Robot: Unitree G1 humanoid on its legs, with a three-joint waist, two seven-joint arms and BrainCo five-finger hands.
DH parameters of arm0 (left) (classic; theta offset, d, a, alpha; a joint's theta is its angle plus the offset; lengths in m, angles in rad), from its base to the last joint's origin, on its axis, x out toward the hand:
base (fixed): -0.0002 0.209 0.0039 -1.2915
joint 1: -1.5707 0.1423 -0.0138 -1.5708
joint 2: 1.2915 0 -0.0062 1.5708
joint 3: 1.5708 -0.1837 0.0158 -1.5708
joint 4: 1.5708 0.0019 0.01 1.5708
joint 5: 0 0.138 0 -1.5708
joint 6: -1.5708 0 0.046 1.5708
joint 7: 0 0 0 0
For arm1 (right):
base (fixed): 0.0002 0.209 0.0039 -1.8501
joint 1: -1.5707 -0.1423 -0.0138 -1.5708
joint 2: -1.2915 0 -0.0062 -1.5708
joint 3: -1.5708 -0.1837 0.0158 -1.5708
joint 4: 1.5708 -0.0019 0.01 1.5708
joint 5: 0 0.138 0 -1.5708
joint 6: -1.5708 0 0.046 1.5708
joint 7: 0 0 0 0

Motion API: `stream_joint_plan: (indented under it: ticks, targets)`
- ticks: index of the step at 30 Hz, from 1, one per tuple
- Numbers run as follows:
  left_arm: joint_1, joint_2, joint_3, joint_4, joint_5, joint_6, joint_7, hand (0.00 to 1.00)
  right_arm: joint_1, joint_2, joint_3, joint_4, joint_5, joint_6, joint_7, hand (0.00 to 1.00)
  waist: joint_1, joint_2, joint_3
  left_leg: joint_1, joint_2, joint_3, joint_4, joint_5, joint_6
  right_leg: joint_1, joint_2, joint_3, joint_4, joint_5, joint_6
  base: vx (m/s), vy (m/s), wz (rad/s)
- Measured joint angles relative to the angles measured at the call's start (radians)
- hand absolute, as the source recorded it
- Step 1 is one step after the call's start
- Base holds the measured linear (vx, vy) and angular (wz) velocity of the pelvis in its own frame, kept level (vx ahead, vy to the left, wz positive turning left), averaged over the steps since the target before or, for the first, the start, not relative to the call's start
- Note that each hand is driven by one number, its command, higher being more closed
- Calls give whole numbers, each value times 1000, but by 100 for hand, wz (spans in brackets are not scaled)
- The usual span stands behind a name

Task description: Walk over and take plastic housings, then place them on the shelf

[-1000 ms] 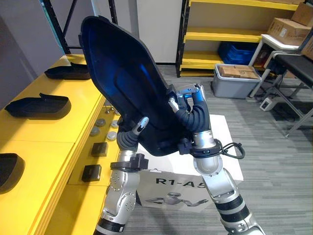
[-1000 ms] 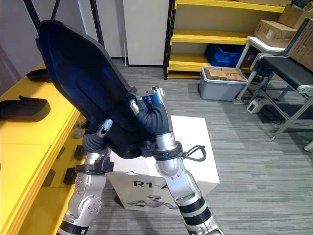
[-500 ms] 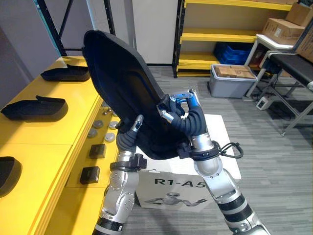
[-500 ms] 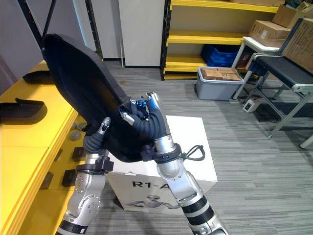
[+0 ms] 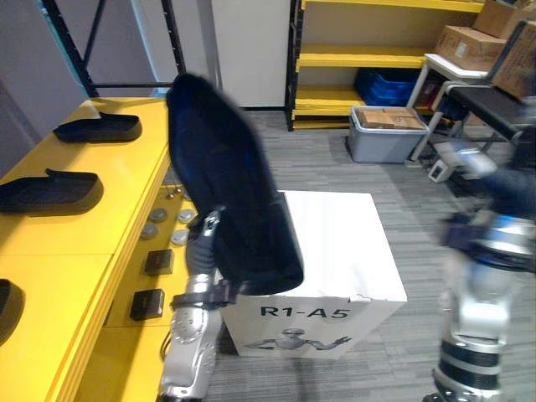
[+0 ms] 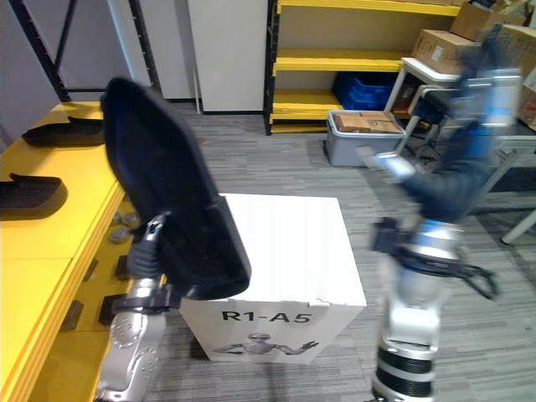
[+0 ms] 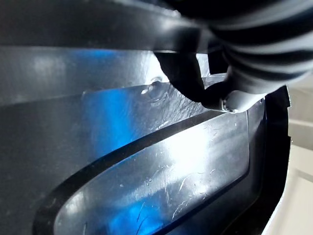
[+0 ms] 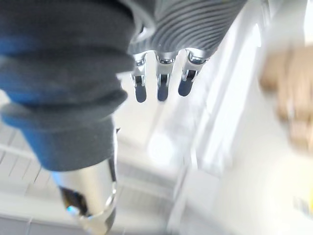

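A large black plastic housing (image 5: 222, 193) stands almost upright over the left part of a white box (image 5: 335, 243). My left hand (image 5: 204, 236) grips its lower edge from the left; in the left wrist view the thumb (image 7: 188, 81) is curled onto the housing's glossy inner face (image 7: 146, 166). My right hand (image 6: 479, 100) is off the housing, raised far to the right and blurred. Its fingers (image 8: 158, 78) show straight with nothing in them.
Along the left runs a yellow table (image 5: 75, 251) with more black housings (image 5: 96, 127) (image 5: 50, 191), small black blocks (image 5: 157, 261) and silver discs (image 5: 155, 222). A yellow shelf (image 5: 377, 57) stands at the back, with a grey bin (image 5: 389, 138) on the floor before it.
My right hand has let go of the housing and swung out to the right, fingers straightened. The left hand alone now holds the housing, which stands steeper. The camera has shifted.
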Motion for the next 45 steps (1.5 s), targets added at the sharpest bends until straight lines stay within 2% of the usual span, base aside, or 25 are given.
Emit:
stream_joint_plan:
  ticks: [4,6,8,11,15,21,26,30,37,41,43,45]
  targets:
    - [33,-8,33,-18,23,0,1,100,97,-9,-159,12,78,-26,-2,0,-15,2,-1,-2,3,12,1,-7,1,-7,1,11,0,0,0,19,12,-11]
    - [70,-11,55,-47,39,0,-1,100,178,-7,-210,98,115,-42,-11,0,-40,4,-7,-6,3,18,3,-9,2,-15,2,18,0,0,1,18,12,-11]
    - [89,-13,71,-60,42,0,-3,100,230,1,-221,193,121,-39,-16,0,-49,6,-12,-6,4,27,7,-15,3,-16,4,31,0,0,1,12,17,-17]
    - [114,-13,95,-76,44,-1,-3,100,346,43,-221,408,121,5,-16,0,-56,18,-20,-9,8,40,25,-33,1,-19,6,40,0,0,1,4,9,-15]
    - [153,-20,95,-96,44,-1,-7,100,425,114,-220,724,118,98,-8,0,-57,45,-35,-24,14,54,38,-46,2,-33,9,59,1,-1,2,7,10,-11]
    - [153,-36,79,-108,44,-1,-28,100,471,228,-210,1032,122,165,71,0,-53,49,-37,-11,23,66,44,-51,-3,-28,13,62,19,-9,4,10,2,-4]
    - [166,-46,46,-116,44,0,-33,100,529,294,-68,1154,135,207,161,0,-43,45,-33,-1,24,64,58,-62,-2,-30,9,56,76,-45,12,-29,9,4]
    - [168,-56,37,-115,43,8,-35,100,533,311,55,1214,116,231,226,0,-28,42,-33,0,20,55,61,-63,-2,-30,1,38,98,-56,11,-37,14,9]
    - [169,-64,17,-109,43,14,-39,100,521,293,138,1283,71,236,254,0,8,23,-35,0,4,9,61,-56,2,-31,-21,-8,155,-98,15,5,14,25]
    - [179,-64,17,-107,43,18,-34,100,478,267,208,1332,38,236,257,0,20,-1,-25,9,-8,-7,65,-50,2,-34,-40,-28,208,-135,19,9,15,20]
    - [187,-64,6,-107,43,19,-34,100,464,256,240,1353,26,236,256,0,25,-16,-14,4,-26,-44,68,-43,3,-39,-59,-64,250,-165,23,-14,-8,61]
    - [188,-69,3,-108,44,20,-34,100,454,253,258,1360,22,236,254,0,31,-31,10,-39,-51,-150,103,-37,6,-39,-101,-160,298,-201,33,-31,-21,125]
